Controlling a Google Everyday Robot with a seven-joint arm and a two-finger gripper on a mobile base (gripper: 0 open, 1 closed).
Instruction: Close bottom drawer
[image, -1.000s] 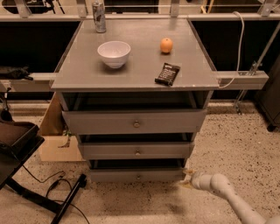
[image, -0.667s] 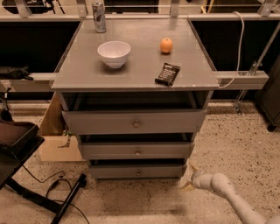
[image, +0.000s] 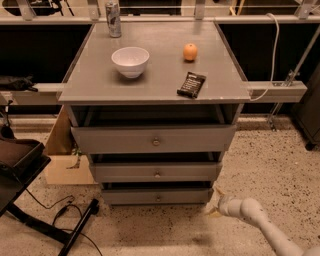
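The bottom drawer (image: 156, 196) is the lowest and narrowest grey front of three, with a small round metal knob (image: 158, 198). It sits near floor level, pulled out slightly less than the drawer above it. My gripper (image: 215, 204) is at the end of a white arm (image: 260, 226) coming from the lower right. It is low by the floor, just right of the drawer's right end.
The top drawer (image: 155, 138) and the middle drawer (image: 156, 172) stick out further. On the cabinet top stand a white bowl (image: 130, 61), an orange (image: 190, 51), a dark snack bar (image: 191, 84) and a can (image: 114, 18). A black stand (image: 30, 200) and cardboard box (image: 62, 160) are left.
The gripper has stayed just right of the bottom drawer's right end. The drawers look unchanged.
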